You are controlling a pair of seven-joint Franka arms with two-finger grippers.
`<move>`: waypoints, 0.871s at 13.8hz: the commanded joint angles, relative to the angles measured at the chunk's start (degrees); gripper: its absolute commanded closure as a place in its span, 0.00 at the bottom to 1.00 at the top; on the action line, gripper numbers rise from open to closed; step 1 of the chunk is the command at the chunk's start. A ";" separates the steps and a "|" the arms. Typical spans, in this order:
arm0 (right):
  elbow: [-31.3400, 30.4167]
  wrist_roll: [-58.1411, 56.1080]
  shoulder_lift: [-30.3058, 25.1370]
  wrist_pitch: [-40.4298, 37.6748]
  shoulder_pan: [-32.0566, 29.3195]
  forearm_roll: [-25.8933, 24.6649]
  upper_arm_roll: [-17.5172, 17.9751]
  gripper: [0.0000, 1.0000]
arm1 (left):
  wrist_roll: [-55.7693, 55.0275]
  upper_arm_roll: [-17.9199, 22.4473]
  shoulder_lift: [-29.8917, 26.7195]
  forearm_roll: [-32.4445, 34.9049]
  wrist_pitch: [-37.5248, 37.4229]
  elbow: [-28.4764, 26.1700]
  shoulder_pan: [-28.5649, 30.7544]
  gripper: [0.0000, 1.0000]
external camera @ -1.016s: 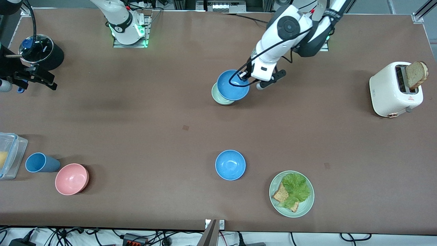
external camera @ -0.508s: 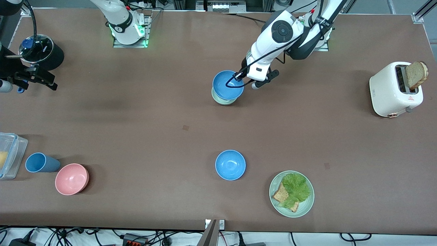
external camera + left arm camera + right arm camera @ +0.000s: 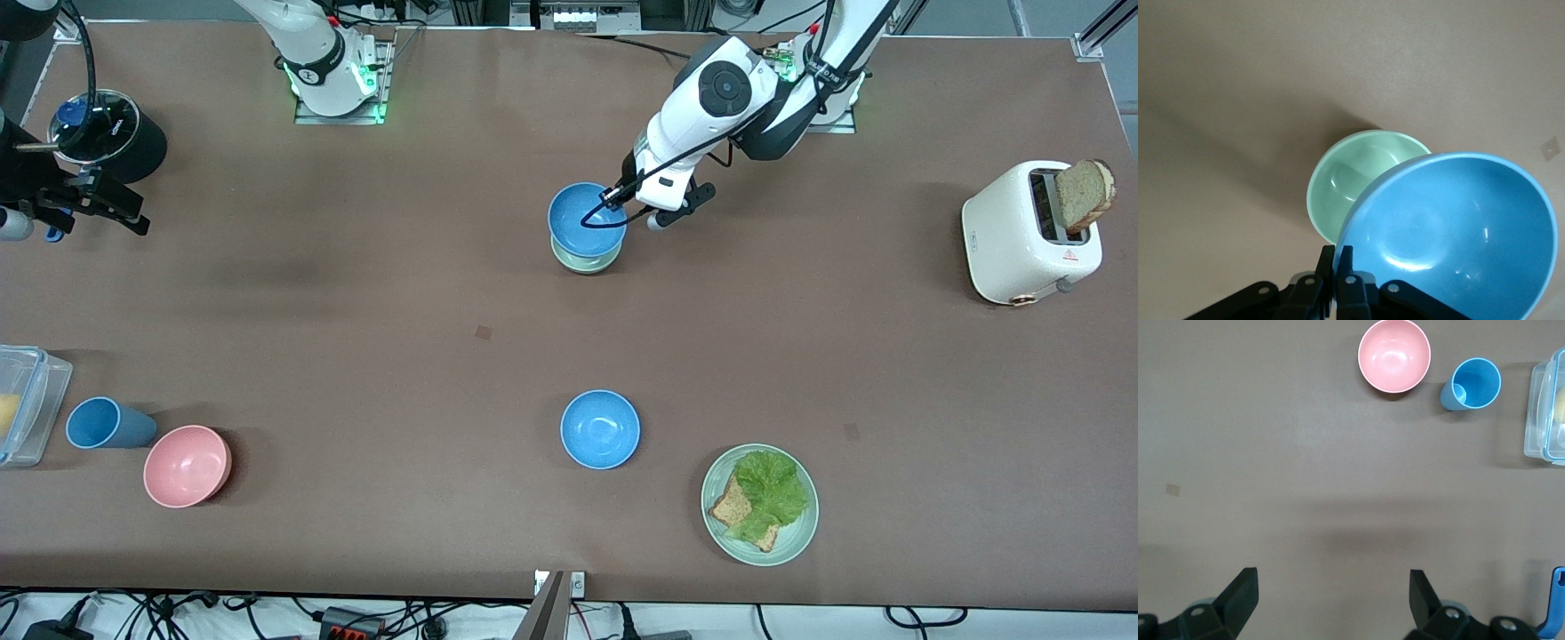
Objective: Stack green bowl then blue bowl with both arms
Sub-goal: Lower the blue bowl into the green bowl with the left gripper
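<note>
Front view: nearest the camera sit a green plate (image 3: 758, 505) of lettuce and bread and a second blue bowl (image 3: 600, 429), well apart from both grippers. Farther up the tabletop (image 3: 356, 293), the left gripper (image 3: 620, 197) has its jaws clenched on the rim of the blue bowl (image 3: 587, 220), held tilted just over the green bowl (image 3: 584, 257), which rests on the tabletop directly below. The right gripper (image 3: 1331, 600) waits at the right arm's end, jaws spread wide and holding nothing, over bare tabletop; a pink bowl (image 3: 1394, 355) lies well ahead of it.
</note>
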 commanded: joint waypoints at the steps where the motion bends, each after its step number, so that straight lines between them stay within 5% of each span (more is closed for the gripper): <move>1: 0.46 -0.46 -0.03 -0.81 -0.16 -0.28 0.27 0.00 | -0.80 0.11 0.57 2.31 1.01 -0.47 -0.17 1.00; 7: 0.46 -0.46 -0.03 -0.73 -0.07 -0.28 0.35 0.00 | -4.04 0.63 3.55 11.18 1.10 -0.29 -0.17 1.00; 12: 0.46 -0.54 0.06 -0.55 -0.07 -0.28 0.35 0.00 | -18.44 1.25 10.58 28.13 0.84 3.74 -0.26 0.99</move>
